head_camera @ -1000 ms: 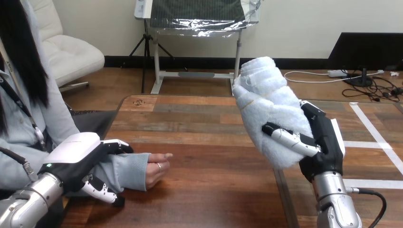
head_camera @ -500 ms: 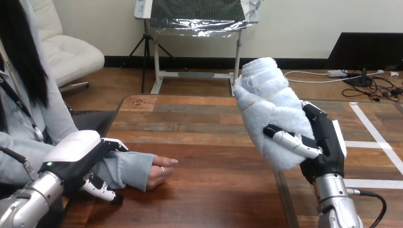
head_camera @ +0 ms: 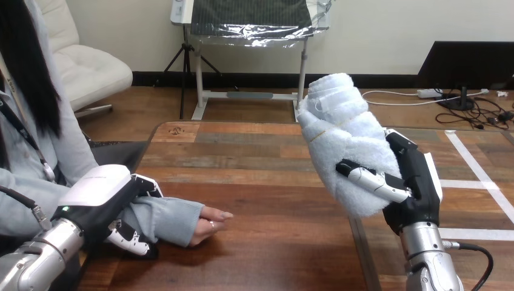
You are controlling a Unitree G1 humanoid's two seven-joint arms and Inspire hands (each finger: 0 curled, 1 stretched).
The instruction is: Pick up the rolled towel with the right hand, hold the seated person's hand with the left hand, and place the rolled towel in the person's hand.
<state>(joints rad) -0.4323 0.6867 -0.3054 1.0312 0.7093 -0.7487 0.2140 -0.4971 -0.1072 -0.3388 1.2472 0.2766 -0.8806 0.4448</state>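
Right hand (head_camera: 413, 189) wraps its fingers round the rolled towel (head_camera: 342, 139); left hand (head_camera: 100, 201) curls fingers round the person's forearm (head_camera: 171, 217). Best to turn the person's hand (head_camera: 210, 222), just past those fingers, palm-up.

The person's forearm (head_camera: 166, 215) is partly covered by the left hand (head_camera: 97, 188), whose fingers (head_camera: 130, 242) are largely hidden beneath the sleeve (their tips are seen below it). The lower end of the rolled towel (head_camera: 345, 133) is masked by the right hand (head_camera: 418, 182). The left arm (head_camera: 30, 267) and right arm (head_camera: 427, 260) are cut off by the lower edge.
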